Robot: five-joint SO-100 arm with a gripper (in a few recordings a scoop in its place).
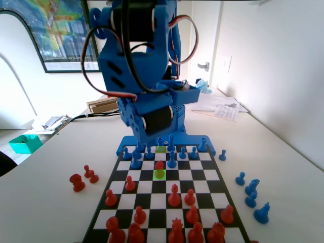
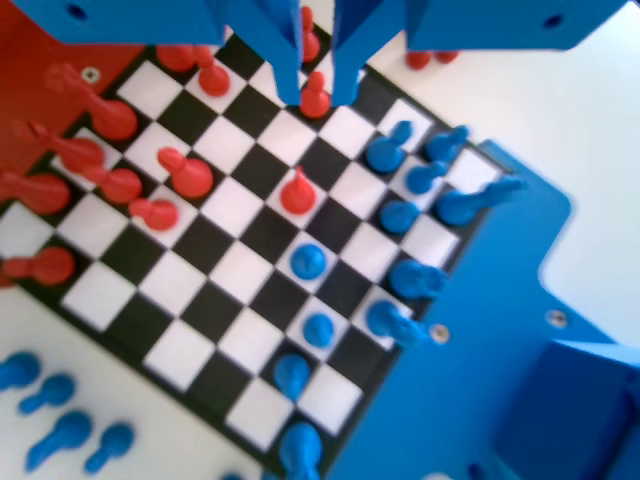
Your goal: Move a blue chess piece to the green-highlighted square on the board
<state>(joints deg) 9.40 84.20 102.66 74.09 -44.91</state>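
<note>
The blue chess piece (image 2: 308, 261), short with a round head, stands on the board (image 2: 190, 350) well below the tool (image 2: 318, 95). The tool's jaws hang slightly apart, flanking a red pawn (image 2: 315, 98); contact unclear.

Your free room and obstacles, fixed view:
- The green-highlighted square (image 1: 159, 174): taken by a small piece; a red pawn (image 1: 159, 165) sits on the square just behind it.
- Squares left and right of it: bare.
- Blue back rows (image 1: 171, 150): crowded, tight gaps.
- Red pieces (image 1: 174, 196): clustered along the near half of the board (image 1: 211, 174).
- Tabletop (image 1: 288, 167) right of the board: loose blue pieces (image 1: 251, 193) near the edge, open beyond.
</note>
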